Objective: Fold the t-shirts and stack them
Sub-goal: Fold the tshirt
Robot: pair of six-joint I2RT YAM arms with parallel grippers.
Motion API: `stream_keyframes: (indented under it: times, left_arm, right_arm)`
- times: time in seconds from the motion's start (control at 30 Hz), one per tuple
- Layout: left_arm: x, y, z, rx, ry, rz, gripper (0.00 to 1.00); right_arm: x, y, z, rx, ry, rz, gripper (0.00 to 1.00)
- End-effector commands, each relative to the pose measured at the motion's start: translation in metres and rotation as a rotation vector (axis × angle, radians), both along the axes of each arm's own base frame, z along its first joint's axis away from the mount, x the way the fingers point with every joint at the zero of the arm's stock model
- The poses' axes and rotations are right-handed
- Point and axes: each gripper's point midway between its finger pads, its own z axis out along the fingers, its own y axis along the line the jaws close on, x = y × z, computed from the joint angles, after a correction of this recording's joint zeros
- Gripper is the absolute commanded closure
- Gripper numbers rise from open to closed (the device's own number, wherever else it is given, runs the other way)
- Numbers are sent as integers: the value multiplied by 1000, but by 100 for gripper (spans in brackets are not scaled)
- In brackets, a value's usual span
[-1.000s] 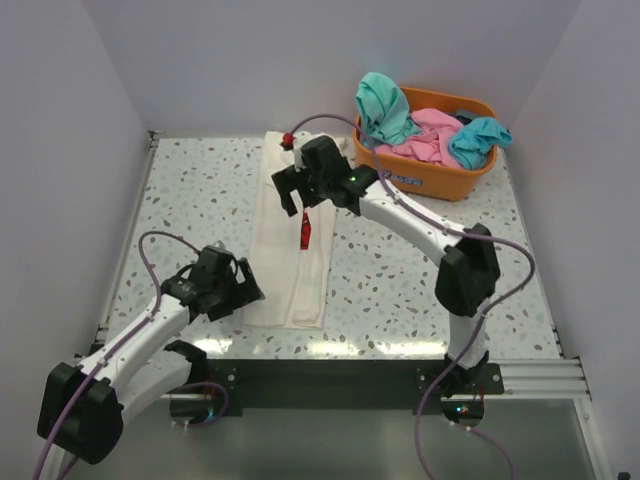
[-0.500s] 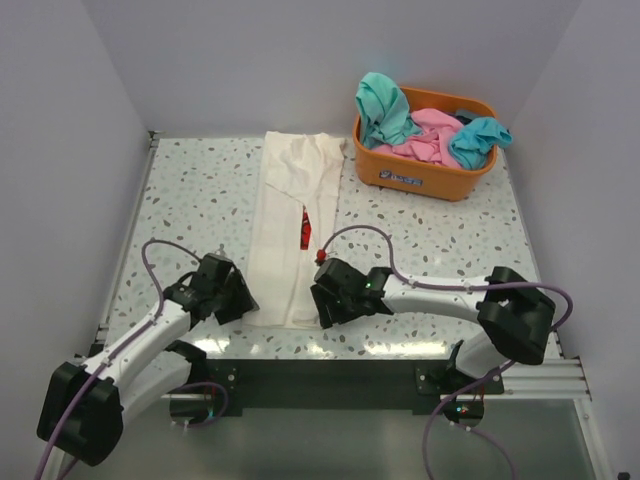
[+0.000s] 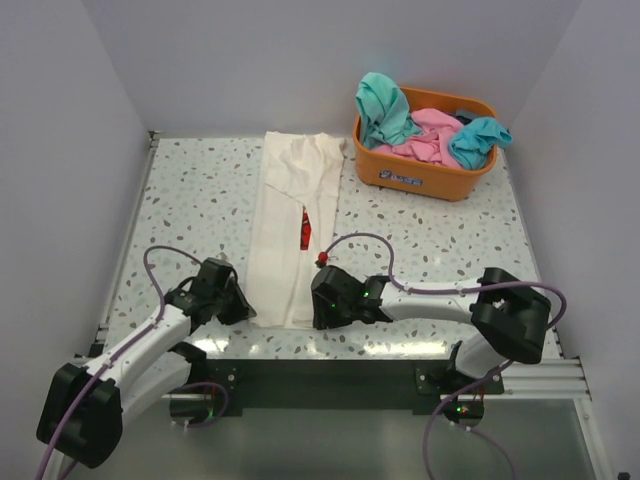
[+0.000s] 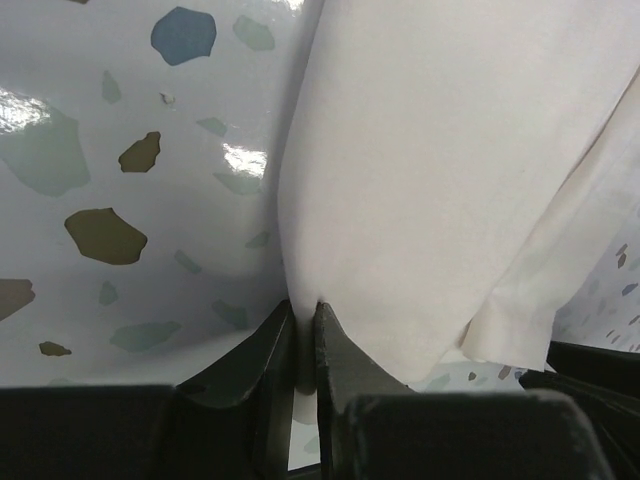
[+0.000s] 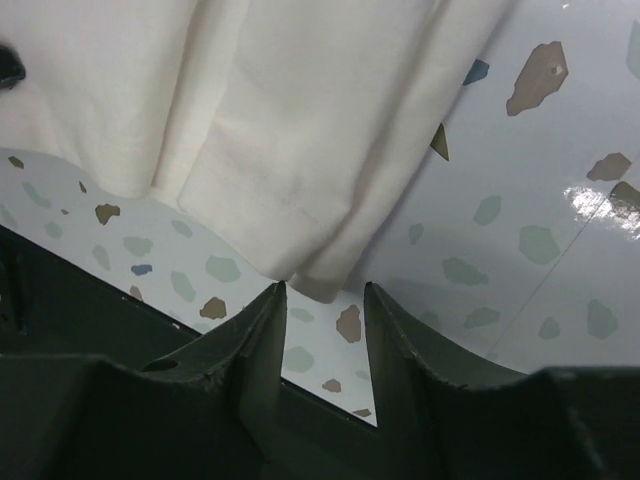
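Up front, left gripper [image 4: 305, 322] pinches the cream trousers [image 4: 420, 180]; right gripper [image 5: 323, 288], parted, straddles their corner.

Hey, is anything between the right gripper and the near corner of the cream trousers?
Nothing visible. The right gripper is open and straddles the near hem corner of the cream trousers, which lie on the table.
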Motion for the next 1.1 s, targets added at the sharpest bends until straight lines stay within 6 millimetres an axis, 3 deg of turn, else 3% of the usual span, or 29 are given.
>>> stream_keyframes:
  times: [0.0, 0.17, 0.2, 0.27, 0.6, 0.7, 0.8, 0.87, 0.97, 1.07]
  left_arm:
    - [-29, 11, -19, 40, 107, -6, 83]
    - [-28, 10, -18, 45, 109, -30, 87]
    - [-29, 8, -19, 36, 114, -38, 89]
    - [-34, 6, -21, 17, 128, -50, 100]
    - [-63, -16, -19, -153, 134, -123, 100]
    - [-73, -21, -23, -187, 147, -161, 95]
    - [-83, -25, -29, -212, 165, -193, 91]
    - [-88, -25, -33, -217, 182, -203, 89]
    - [-87, -27, -31, -223, 185, -208, 95]
    - [-82, -29, -22, -226, 165, -212, 100]
  right_arm:
    - [0, -3, -14, -11, 19, -52, 60]
    - [-9, -6, -30, 9, 47, -51, 71]
    - [-11, -9, -34, 8, 55, -60, 76]
    - [-13, -13, -31, 18, 50, -66, 100]
    - [-30, -83, -17, -81, 22, -119, 100]
    - [-35, -97, -18, -115, 19, -113, 100]
    - [-37, -88, -13, -74, 24, -74, 100]
    - [-40, -70, -13, -13, 45, -32, 100]
    - [-44, -65, -22, -45, 64, -1, 100]
    - [-45, -63, -18, -97, 40, 27, 100]
